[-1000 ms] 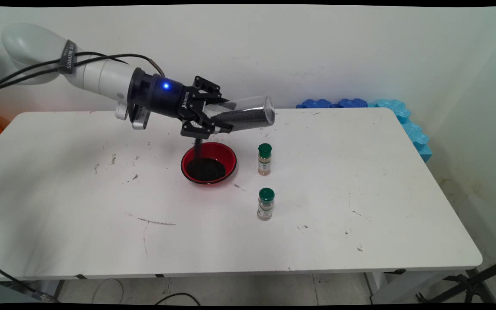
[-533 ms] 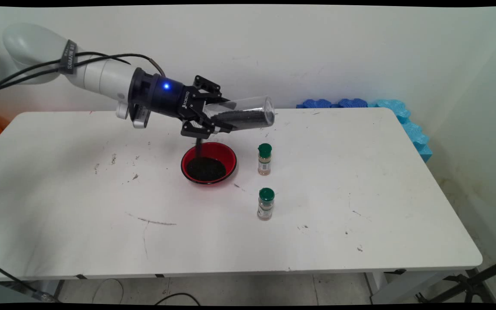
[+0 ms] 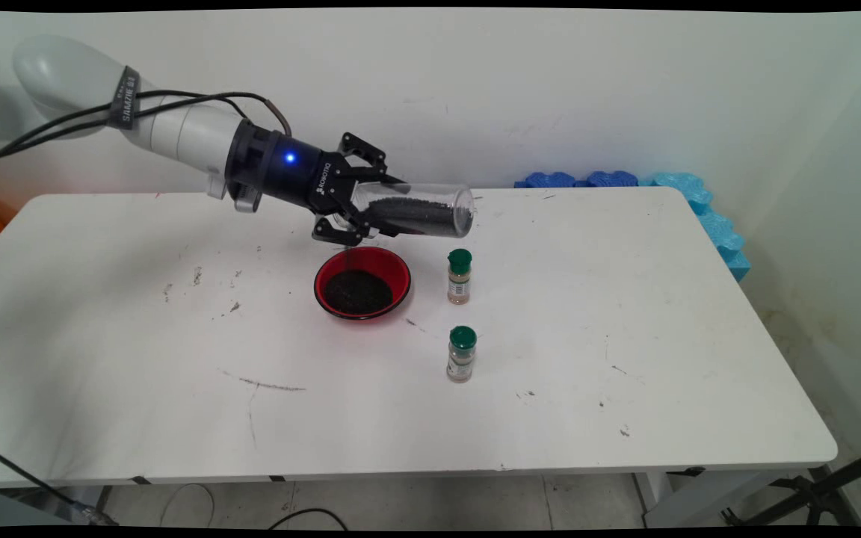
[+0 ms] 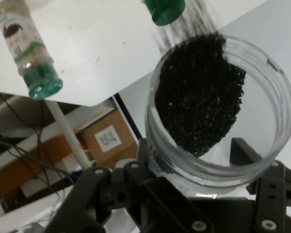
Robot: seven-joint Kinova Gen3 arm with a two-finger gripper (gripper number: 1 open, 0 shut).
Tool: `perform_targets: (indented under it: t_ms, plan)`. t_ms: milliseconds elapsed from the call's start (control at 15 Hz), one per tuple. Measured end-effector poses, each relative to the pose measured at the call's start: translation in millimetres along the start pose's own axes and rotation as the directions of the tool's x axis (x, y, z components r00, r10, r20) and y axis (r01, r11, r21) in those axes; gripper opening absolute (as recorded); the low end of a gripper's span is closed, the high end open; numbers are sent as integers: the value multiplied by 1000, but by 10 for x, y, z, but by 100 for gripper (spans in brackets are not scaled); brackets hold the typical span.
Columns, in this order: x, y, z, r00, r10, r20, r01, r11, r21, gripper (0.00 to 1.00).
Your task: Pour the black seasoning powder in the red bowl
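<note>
While the claw [image 3: 371, 213] stays clamped on a clear jar [image 3: 419, 211] of black grains, it holds it nearly level above the red bowl [image 3: 362, 284], near two spice bottles [image 3: 460, 276] on the bench [image 3: 625, 336].

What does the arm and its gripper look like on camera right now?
A white tubular arm with black cables strapped along it, ending in a black wrist with a glowing blue light. The black two-finger gripper has open linkage and small white lettering on its body.
</note>
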State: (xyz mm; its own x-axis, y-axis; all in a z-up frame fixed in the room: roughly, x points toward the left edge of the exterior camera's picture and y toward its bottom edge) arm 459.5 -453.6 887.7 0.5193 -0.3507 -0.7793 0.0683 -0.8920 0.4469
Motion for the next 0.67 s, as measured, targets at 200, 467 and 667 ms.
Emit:
perform_targets:
  t_ms: [200,467,667]
  plan:
    - [0,22,3,997,81,-11,-81,997,18,0]
    - [-10,29,-7,984,177,-22,-176,983,44,0]
    - [-29,33,-15,968,251,-28,-249,967,62,0]
